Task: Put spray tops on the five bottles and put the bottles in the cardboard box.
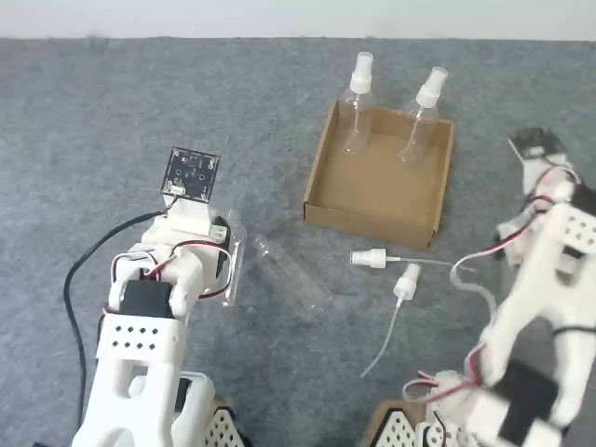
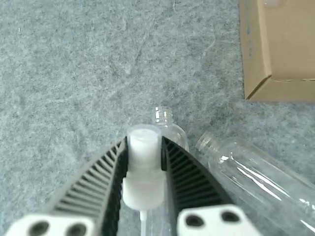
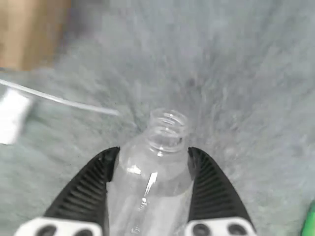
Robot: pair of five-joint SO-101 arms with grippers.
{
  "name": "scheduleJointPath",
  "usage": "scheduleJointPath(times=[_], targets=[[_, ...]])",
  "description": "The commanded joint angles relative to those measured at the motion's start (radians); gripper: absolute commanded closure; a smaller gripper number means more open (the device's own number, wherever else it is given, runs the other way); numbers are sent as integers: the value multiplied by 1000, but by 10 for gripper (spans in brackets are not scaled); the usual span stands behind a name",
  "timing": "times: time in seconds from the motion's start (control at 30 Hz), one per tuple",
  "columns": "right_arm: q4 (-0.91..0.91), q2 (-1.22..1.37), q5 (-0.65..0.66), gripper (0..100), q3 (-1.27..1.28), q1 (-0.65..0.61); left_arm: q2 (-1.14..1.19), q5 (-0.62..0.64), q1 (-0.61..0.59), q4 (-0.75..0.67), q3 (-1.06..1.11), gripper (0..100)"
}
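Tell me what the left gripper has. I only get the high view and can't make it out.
Observer: In its wrist view the left gripper clamps a white spray top.
Operator: Right one?
Observer: The right gripper grips a clear bottle at the shoulders. The neck is open, no top on it.
Operator: Anything under the left one?
Observer: A second bottle, uncapped, lies on the carpet with its neck just past the spray top.

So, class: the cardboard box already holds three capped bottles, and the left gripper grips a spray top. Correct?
Not three: the high view shows two capped bottles standing in the cardboard box. The left gripper does grip a spray top.
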Motion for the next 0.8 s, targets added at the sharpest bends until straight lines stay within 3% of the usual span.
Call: scheduleJointPath(times=[0.0, 0.27, 0.47, 0.77], targets=[[47, -219, -104, 991, -60, -137, -31, 9, 5, -26, -12, 988], [45, -472, -279, 992, 34, -604, -37, 2, 0, -26, -39, 988], [-77, -521, -390, 992, 133, -921, -29, 8, 2, 118, -302, 988], [-504, -519, -448, 992, 423, -1136, -26, 41, -6, 295, -837, 989]])
